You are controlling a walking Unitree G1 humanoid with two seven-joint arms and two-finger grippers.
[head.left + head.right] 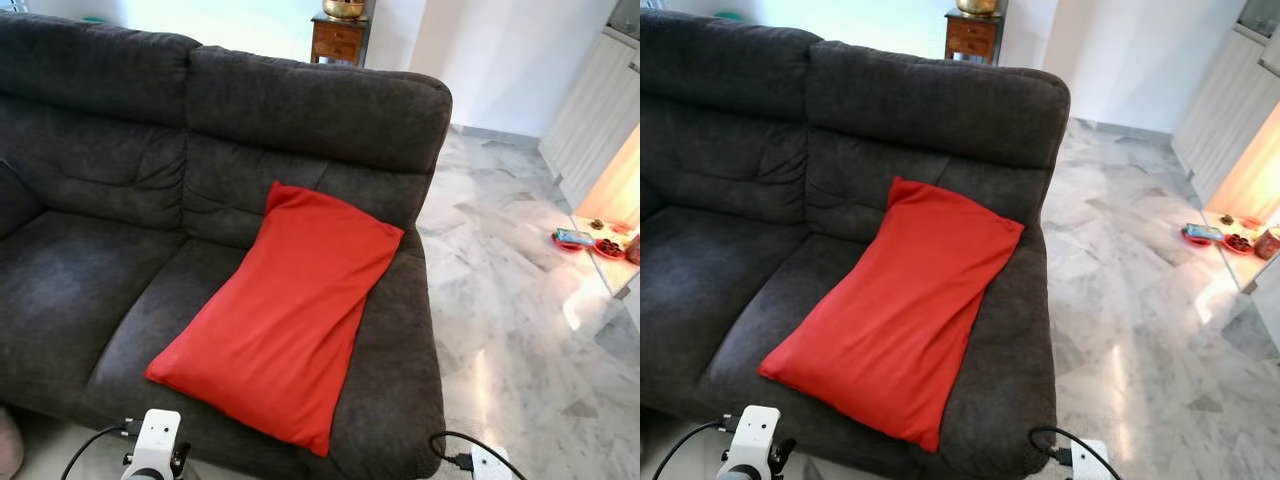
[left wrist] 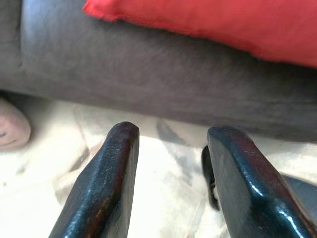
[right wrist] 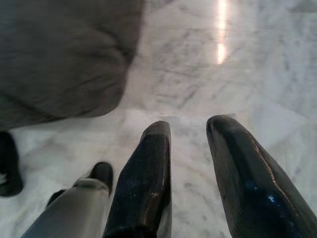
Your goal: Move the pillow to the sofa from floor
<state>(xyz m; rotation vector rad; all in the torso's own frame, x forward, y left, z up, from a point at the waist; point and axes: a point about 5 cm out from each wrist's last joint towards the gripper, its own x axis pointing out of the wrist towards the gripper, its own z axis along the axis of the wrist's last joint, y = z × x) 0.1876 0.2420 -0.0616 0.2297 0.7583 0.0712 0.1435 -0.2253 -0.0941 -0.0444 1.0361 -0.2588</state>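
One red pillow (image 1: 285,315) lies slantwise on the dark grey sofa (image 1: 100,200), at its right end, reaching the seat's front edge. Both grippers, left (image 2: 171,144) and right (image 3: 190,131), hang low over the marble floor (image 1: 520,330), fingers spread, empty.

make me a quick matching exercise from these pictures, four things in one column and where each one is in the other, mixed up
Things:
1. red pillow
2. wooden cabinet
3. red dishes
4. left gripper

Places:
A. behind the sofa, by the wall
B. low in front of the sofa's front edge, above the floor
C. on the sofa seat, leaning on the backrest
D. far right, on the low ledge by the marble floor

Pairs: 1-C, 2-A, 3-D, 4-B
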